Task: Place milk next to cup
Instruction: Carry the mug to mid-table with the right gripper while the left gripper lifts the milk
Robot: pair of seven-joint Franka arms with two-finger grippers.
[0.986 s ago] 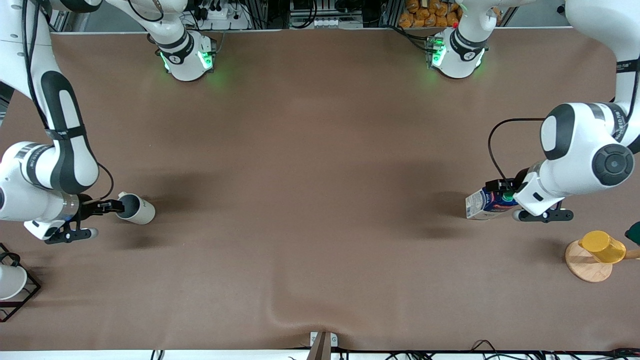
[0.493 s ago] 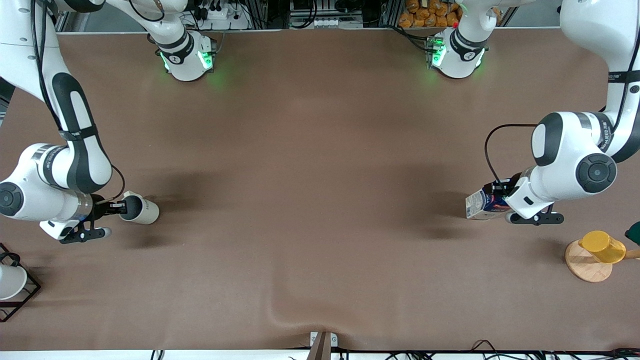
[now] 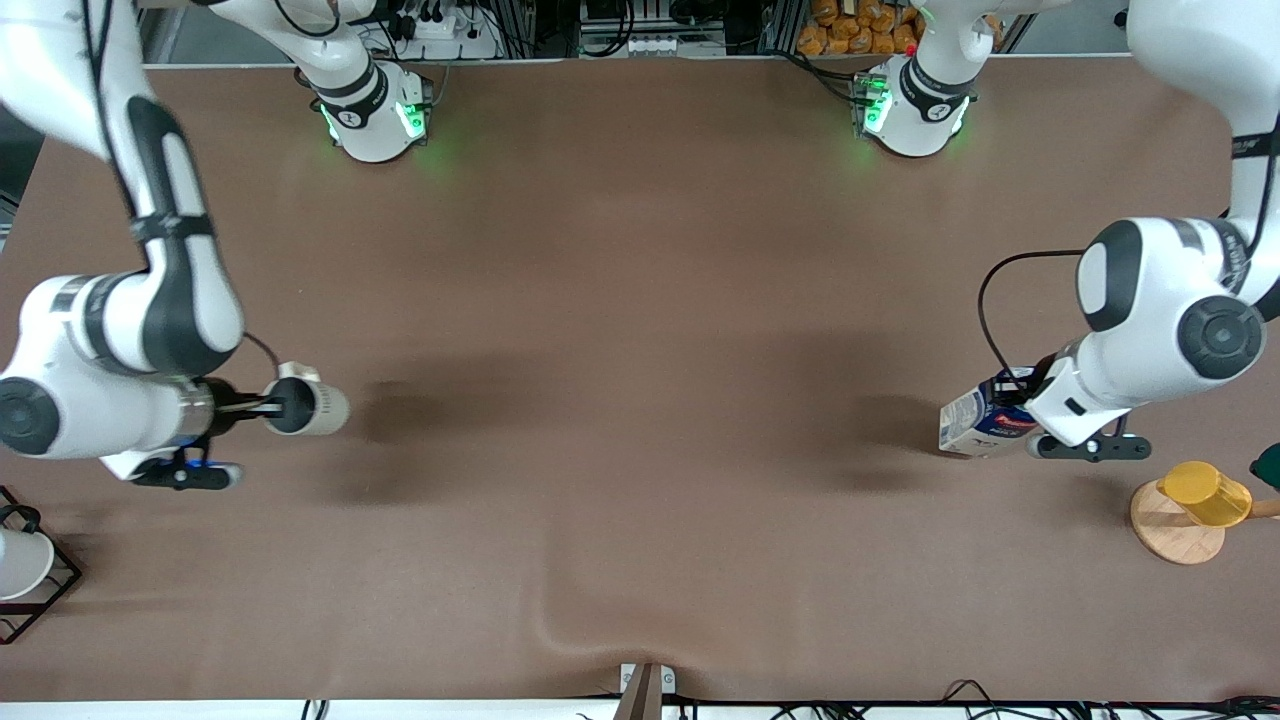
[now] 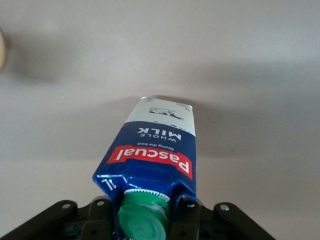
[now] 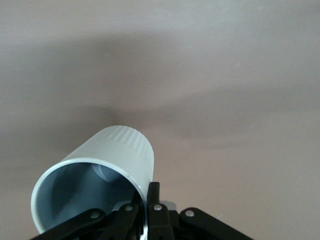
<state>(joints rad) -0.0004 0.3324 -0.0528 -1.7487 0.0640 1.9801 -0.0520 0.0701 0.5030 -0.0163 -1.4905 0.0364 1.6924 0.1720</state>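
Observation:
The milk [image 3: 975,421] is a small carton with a dark blue top, green cap and red band. My left gripper [image 3: 1012,412] is closing on its top as it leans tilted on the table at the left arm's end. In the left wrist view the milk [image 4: 152,155] shows with its cap between the fingers of my left gripper [image 4: 144,220]. The cup [image 3: 308,406], an off-white mug with grey inside, hangs on its side over the table at the right arm's end. My right gripper [image 3: 272,407] is shut on its rim. The right wrist view shows the cup [image 5: 107,165] and my right gripper [image 5: 145,210].
A yellow cup hangs on a wooden mug stand near the left arm's end, nearer the front camera than the milk. A white cup in a black wire rack [image 3: 48,590] sits at the right arm's end. The brown table cover [image 3: 640,400] is wrinkled near its front edge.
My right gripper has lifted the cup and carried it toward the table's middle, turning it level. My left gripper has shifted slightly with the milk, which now tilts more.

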